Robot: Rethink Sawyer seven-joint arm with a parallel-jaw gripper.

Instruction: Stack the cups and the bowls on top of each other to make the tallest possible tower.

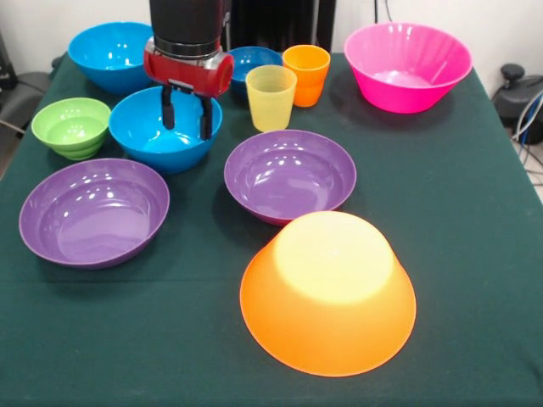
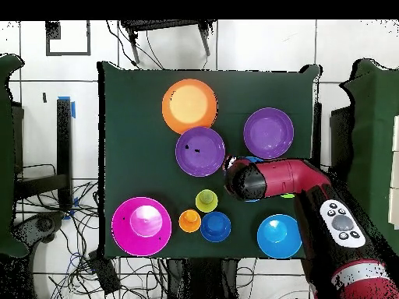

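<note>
Gripper (image 1: 187, 113) open, empty, fingers above blue bowl (image 1: 153, 140); upturned orange bowl (image 1: 327, 292) near front, cups (image 1: 271, 97) behind.

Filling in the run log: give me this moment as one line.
gripper: open, above bright blue bowl | holding: nothing | yellow-orange bowl: upside down, bare | stacked: nothing
</note>
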